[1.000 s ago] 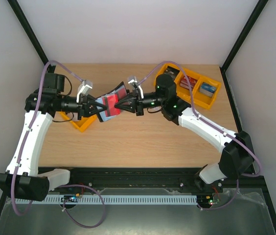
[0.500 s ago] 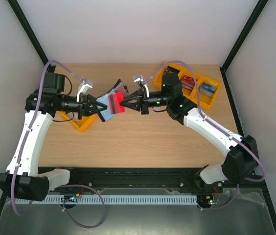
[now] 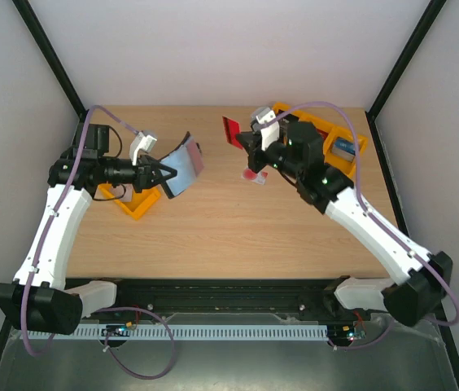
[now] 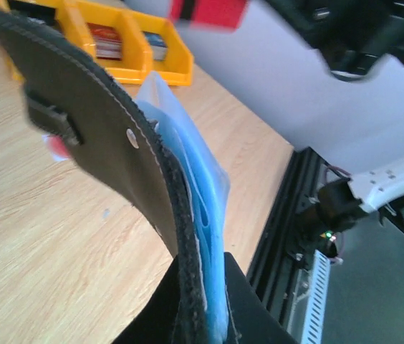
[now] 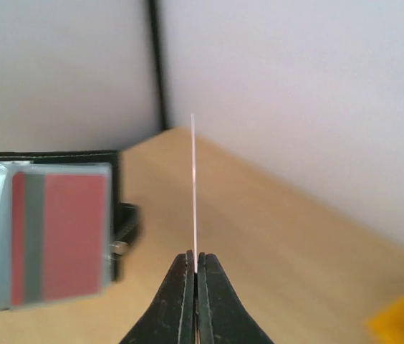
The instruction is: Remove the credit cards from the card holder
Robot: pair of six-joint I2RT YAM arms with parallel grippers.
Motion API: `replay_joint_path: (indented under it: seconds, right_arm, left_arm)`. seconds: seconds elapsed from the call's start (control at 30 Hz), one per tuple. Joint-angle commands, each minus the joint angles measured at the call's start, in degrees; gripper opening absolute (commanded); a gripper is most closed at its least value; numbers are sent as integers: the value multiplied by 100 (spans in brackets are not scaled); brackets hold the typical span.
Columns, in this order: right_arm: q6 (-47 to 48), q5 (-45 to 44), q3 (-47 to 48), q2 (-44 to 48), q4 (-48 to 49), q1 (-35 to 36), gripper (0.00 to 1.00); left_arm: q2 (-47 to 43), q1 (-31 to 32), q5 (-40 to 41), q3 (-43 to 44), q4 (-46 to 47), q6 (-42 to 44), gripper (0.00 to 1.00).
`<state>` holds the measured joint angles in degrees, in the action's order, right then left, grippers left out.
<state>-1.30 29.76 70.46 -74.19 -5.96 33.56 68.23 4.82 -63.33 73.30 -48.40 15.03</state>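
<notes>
My left gripper (image 3: 163, 173) is shut on the lower edge of the card holder (image 3: 182, 161), holding it above the table. The holder's black cover (image 4: 102, 122) curves open, with blue clear pockets (image 4: 196, 183) beside it, pinched at my left gripper (image 4: 202, 315). A red card with a grey stripe (image 5: 62, 240) sits in a clear pocket of the holder (image 5: 119, 215). Apart from the holder, my right gripper (image 3: 244, 140) is shut on a red credit card (image 3: 231, 129), which is edge-on (image 5: 193, 186) above the right gripper (image 5: 196, 261). A pale pink card (image 3: 254, 175) lies on the table.
A long yellow tray (image 3: 351, 159) with stacks of cards stands at the back right, partly behind the right arm. A small yellow tray (image 3: 136, 205) sits under the left arm. The table's wooden top (image 3: 238, 236) spreads in front of both grippers.
The right gripper drew the red card out of the holder and carried it back and to the right. The left gripper kept its grip on the holder, which now hangs free.
</notes>
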Motion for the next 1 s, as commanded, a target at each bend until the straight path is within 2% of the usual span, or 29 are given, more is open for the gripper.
replay_joint_path:
  seconds: [0.0,0.1,0.17,0.2,0.33,0.43,0.6,0.77,0.87,0.9,0.97]
  right_arm:
    - [2557,-4940,-566,771,999,876,2]
    - [4883,-6804,-1327,726,2946,1308,2]
    - [6558,-7412,-1653,529,4421,1475,2]
    - [7688,-7564,-1806,387,5223,1526,2]
    - [10648,-7108,-2317,-361,8321,1630,2]
    - [11891,-6368,-2520,-918,9812,1661,2]
    - [12764,-5473,-2865,-1449,10915,1726,2]
    - [12609,-5557,-3023,-1432,10617,1813,2]
    - [11985,-5999,-3220,-1191,9603,1831,2]
    - [11449,-6410,-3248,-986,8891,1833,2]
    - [9556,-6666,-3251,-545,6888,1803,2]
  left_arm:
    - [-55,-95,479,-124,618,-634,2]
    - [-63,-123,473,-100,613,-646,2]
    - [-90,-164,454,-109,604,-653,2]
    - [-100,-177,449,-120,602,-653,2]
    - [-124,-243,392,-157,620,-665,2]
    - [-119,-264,336,-166,632,-684,2]
    - [-177,-314,300,-196,630,-685,2]
    - [-181,-322,269,-220,630,-675,2]
    - [-187,-330,277,-224,638,-672,2]
    - [-187,-337,286,-220,646,-680,2]
    - [-184,-362,317,-228,671,-726,2]
